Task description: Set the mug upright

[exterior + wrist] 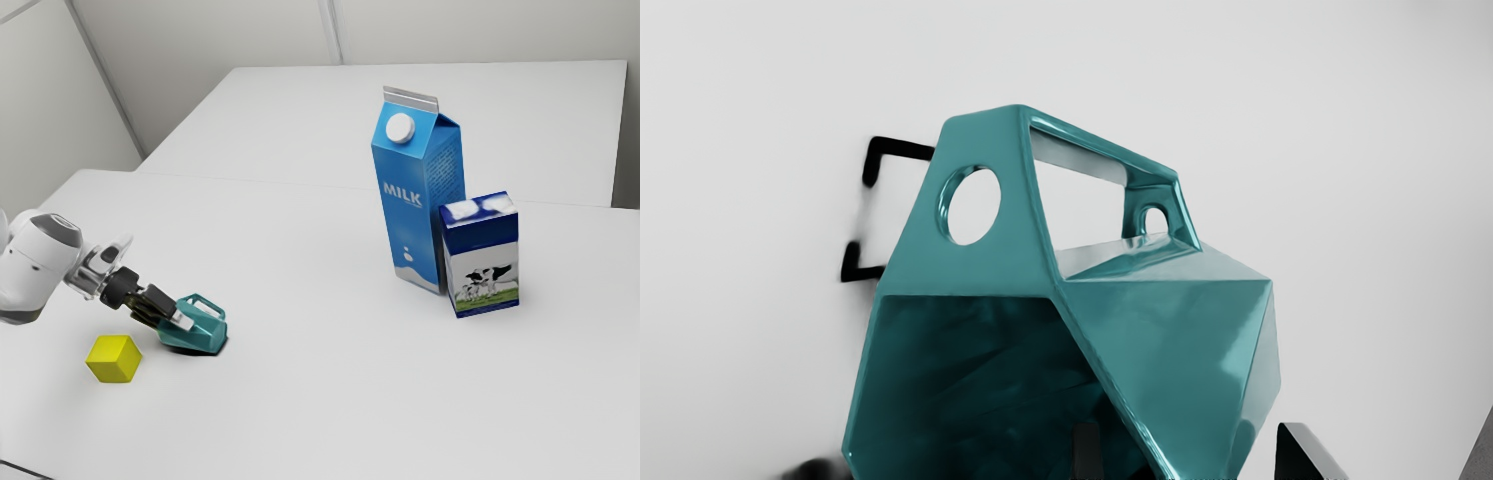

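Mug on its side, claw open at its mouth

From the exterior view's left, the arm reaches in low over the white table, its claw angled down toward the mug; just beside them, on the side nearer the camera, sits a yellow cube, flat on the table and apart from the mug; next comes the mug, teal and faceted, lying tipped over on the table with its handle uppermost; well apart from it, toward the exterior view's right, stands a tall blue carton lettered MILK, upright, with a white cap; last is a smaller box, also upright, blue above and white below, with cows on its front; it stands close by the carton and partly in front of it, though I cannot tell whether the two touch.

In the wrist view the mug's dark mouth faces the claw; the fingers stand apart, one seen against the mouth, the other outside the mug with pale table showing between it and the wall; so the wall lies between them, not pinched, and nothing is held; whether the first one reaches inside the mug, or whether this is the claw's full spread, I cannot tell.
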Robot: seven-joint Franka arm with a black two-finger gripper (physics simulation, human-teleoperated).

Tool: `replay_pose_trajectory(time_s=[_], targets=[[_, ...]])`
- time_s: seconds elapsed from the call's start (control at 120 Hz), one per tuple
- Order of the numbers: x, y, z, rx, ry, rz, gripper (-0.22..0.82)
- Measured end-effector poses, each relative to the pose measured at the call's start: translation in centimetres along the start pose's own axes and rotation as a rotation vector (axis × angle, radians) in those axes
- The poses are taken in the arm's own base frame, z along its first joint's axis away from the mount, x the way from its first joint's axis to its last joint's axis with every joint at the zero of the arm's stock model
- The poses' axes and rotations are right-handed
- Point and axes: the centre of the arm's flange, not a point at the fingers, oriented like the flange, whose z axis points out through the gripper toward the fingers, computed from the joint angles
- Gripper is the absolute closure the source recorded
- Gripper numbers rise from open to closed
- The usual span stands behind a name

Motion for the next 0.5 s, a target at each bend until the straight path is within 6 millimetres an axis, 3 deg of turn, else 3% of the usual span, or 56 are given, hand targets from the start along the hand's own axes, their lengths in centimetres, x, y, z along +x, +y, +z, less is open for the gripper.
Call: replay_pose_trajectory(time_s=[0.283,0.5], targets=[[0.3,0.3,-0.2,0.005,0.011,0.015,0.63],[2.0,3.3,-1.2,0.014,0.034,0.098,0.75]])
